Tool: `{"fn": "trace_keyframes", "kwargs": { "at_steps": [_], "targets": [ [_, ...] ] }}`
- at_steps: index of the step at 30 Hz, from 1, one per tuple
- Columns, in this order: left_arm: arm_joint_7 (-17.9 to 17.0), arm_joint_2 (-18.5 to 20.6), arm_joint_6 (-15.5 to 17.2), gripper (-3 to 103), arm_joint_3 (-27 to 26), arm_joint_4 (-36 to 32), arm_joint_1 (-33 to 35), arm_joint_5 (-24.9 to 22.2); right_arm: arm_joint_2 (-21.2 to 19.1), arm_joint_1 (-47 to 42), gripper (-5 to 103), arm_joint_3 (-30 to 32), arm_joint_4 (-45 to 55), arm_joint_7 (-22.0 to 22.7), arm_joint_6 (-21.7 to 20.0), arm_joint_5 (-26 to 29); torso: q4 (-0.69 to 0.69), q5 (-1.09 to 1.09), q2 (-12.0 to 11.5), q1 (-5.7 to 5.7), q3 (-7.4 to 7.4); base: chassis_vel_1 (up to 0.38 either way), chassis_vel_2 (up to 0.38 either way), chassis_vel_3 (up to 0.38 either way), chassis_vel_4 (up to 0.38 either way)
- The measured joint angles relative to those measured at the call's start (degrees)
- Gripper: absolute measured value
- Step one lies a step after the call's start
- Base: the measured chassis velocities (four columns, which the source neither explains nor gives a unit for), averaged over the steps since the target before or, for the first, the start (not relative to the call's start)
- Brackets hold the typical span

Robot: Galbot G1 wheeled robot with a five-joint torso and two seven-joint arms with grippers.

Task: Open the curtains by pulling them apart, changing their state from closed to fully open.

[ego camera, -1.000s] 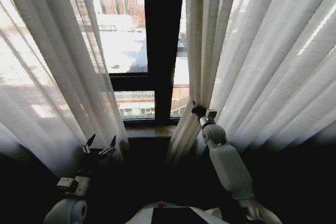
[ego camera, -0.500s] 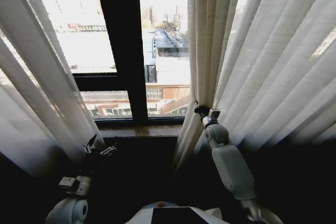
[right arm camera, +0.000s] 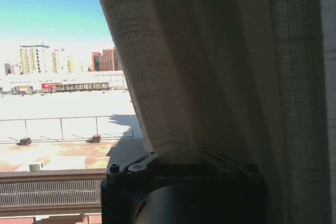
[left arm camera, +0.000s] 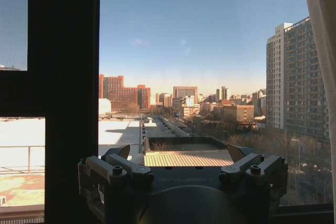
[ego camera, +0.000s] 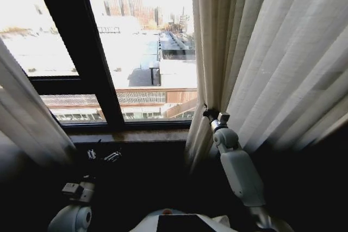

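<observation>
Sheer, soft, light curtains [ego camera: 261, 63] hang parted across the window, the right gripper [ego camera: 209, 114] clamped on the right panel's gathered inner edge, the best hold, while the left gripper [ego camera: 101, 155] hovers spread and empty.

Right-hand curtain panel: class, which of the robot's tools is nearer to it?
Right. The right tool is shut on the right-hand curtain panel's bunched inner edge. The left tool hangs open, low below the window sill, well apart from that panel.
</observation>
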Motion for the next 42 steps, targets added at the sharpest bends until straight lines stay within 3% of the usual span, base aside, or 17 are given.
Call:
{"fn": "trace_keyframes", "kwargs": {
  "at_steps": [42],
  "targets": [
    [0.08,-0.61,-0.75,100,-0.02,-0.31,0.53,0.84,-0.38,-1.03,0,1.59,0.8,-0.93,0.25,-0.06,-0.01,0.01,0.0,0.0,0.0,-0.353,-0.354,0.353,0.353]
  ]
}}
